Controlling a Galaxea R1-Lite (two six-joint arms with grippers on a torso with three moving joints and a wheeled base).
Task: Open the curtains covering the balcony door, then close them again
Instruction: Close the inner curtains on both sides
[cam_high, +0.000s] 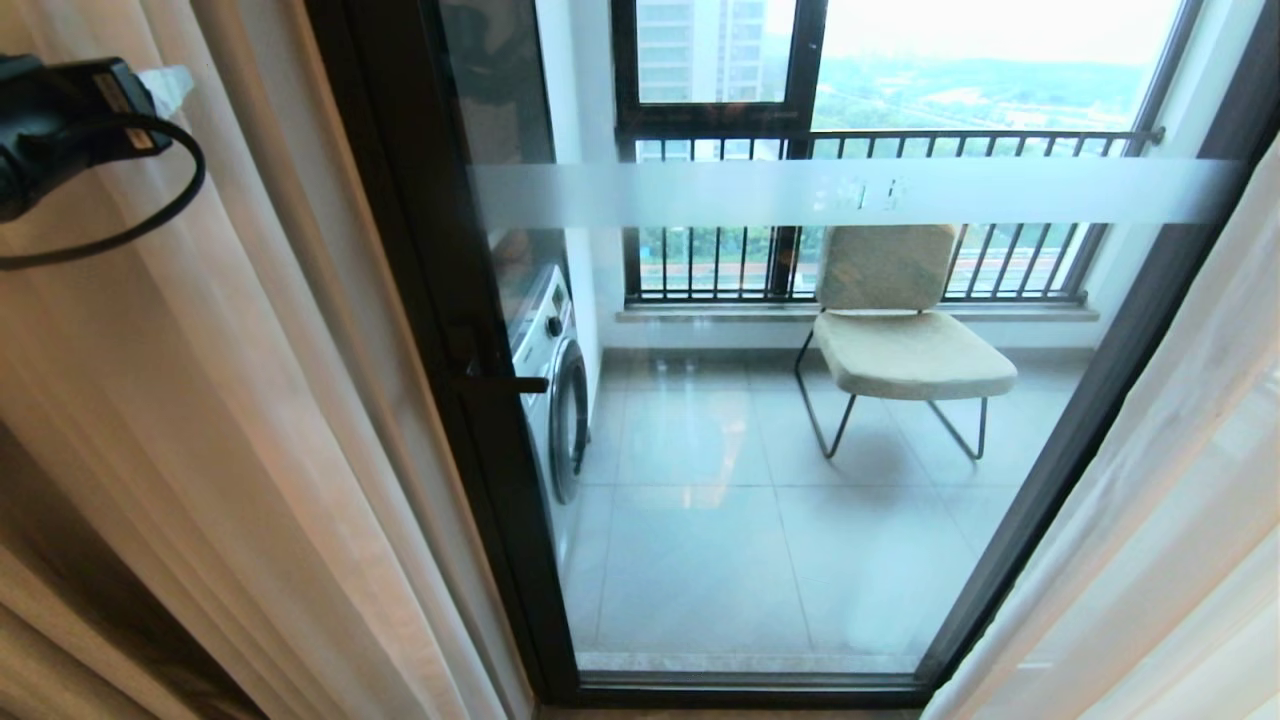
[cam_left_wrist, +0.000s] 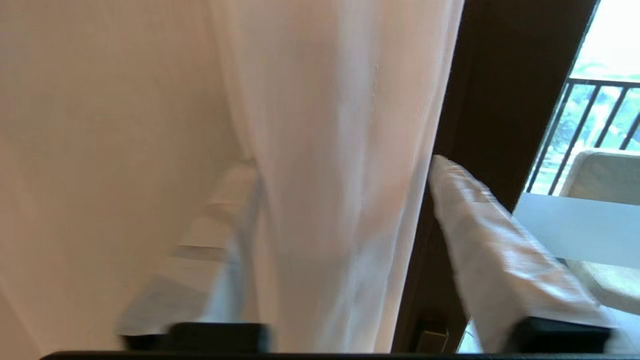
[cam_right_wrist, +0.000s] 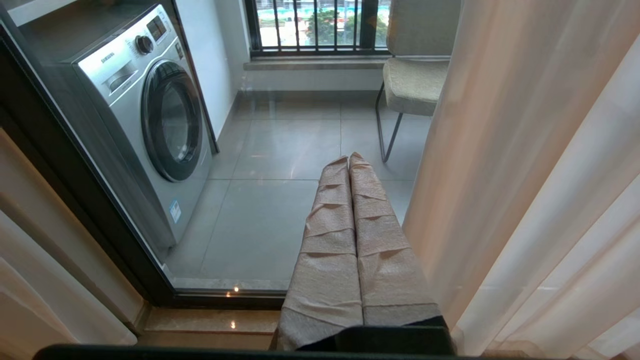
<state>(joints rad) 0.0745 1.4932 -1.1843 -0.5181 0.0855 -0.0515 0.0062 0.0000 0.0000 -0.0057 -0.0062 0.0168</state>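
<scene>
The curtains are drawn aside, so the balcony door (cam_high: 760, 480) shows as bare glass in a dark frame (cam_high: 400, 250) with a frosted band (cam_high: 700, 195). A white sheer curtain (cam_high: 250, 400) hangs on the left and another (cam_high: 1150, 500) on the right. High on the left, my left arm's black wrist (cam_high: 60, 130) is against the left sheer. My left gripper (cam_left_wrist: 345, 162) is open and straddles the sheer's edge fold (cam_left_wrist: 340, 175). One finger (cam_left_wrist: 220, 225) shows through the fabric, the other (cam_left_wrist: 480, 240) lies before the door frame. My right gripper (cam_right_wrist: 349, 159) is shut and empty, hanging low beside the right sheer (cam_right_wrist: 500, 175).
Behind the glass stand a washing machine (cam_high: 555, 390) on the left and a beige chair (cam_high: 900, 340) by the barred window (cam_high: 900, 145). A door handle (cam_high: 500, 383) juts from the left frame. A stone threshold (cam_right_wrist: 210, 320) runs along the door's foot.
</scene>
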